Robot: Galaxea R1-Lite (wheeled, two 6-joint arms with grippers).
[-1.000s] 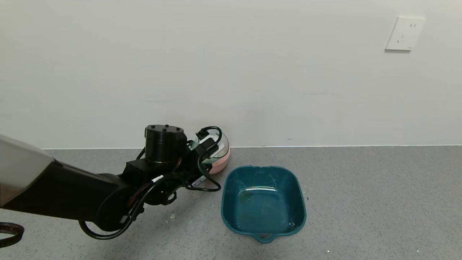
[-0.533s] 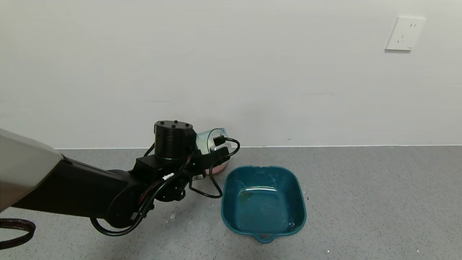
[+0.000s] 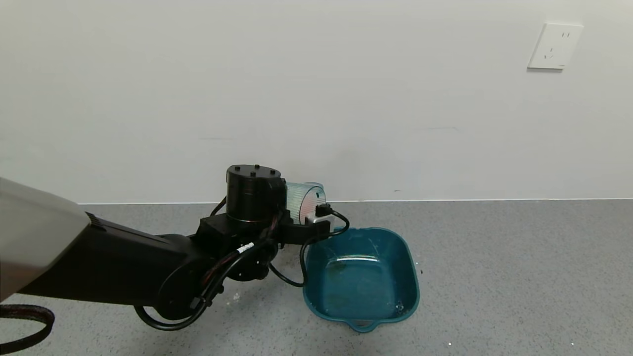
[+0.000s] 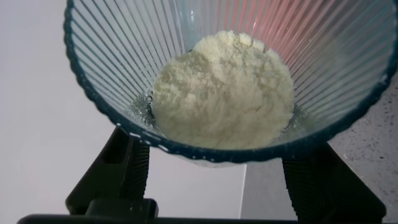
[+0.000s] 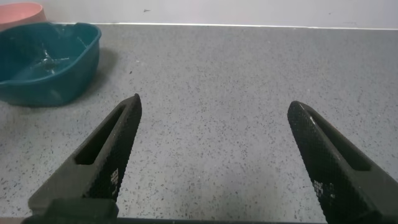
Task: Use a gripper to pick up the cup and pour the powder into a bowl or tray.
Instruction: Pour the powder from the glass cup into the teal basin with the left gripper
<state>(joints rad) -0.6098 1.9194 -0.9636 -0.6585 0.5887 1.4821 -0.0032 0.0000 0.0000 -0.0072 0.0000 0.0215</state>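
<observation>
the grey speckled counter (image 3: 494,277) runs along a white wall. on it sits the teal basin (image 3: 409,277), the largest vessel here, empty apart from some smears on its floor. a pink bowl (image 5: 18,11) shows behind the basin in the right wrist view.

the left gripper (image 3: 316,217) is above the counter just beside the basin's far-left corner, its jaws closed on the ribbed pale cup (image 3: 301,200), one finger on each side of it. the cup hangs off the counter, close to the basin's rim but not clearly over the hollow. the left wrist view looks into its mouth, where a clump of white powder (image 4: 224,93) rests at the bottom.

the right gripper (image 5: 217,155) is parked over bare counter, well apart from the basin, jaws spread wide and empty.

risks, as i judge them: tipping before the cup's mouth is over the hollow would drop powder on the counter or the rim. the powder looks clumpy, so it may stick, then slide out all at once and puff over the edge. the ribbed, translucent wall seems thin; a hard squeeze could deform it, a light one could let it rotate between the jaws while tilting.
</observation>
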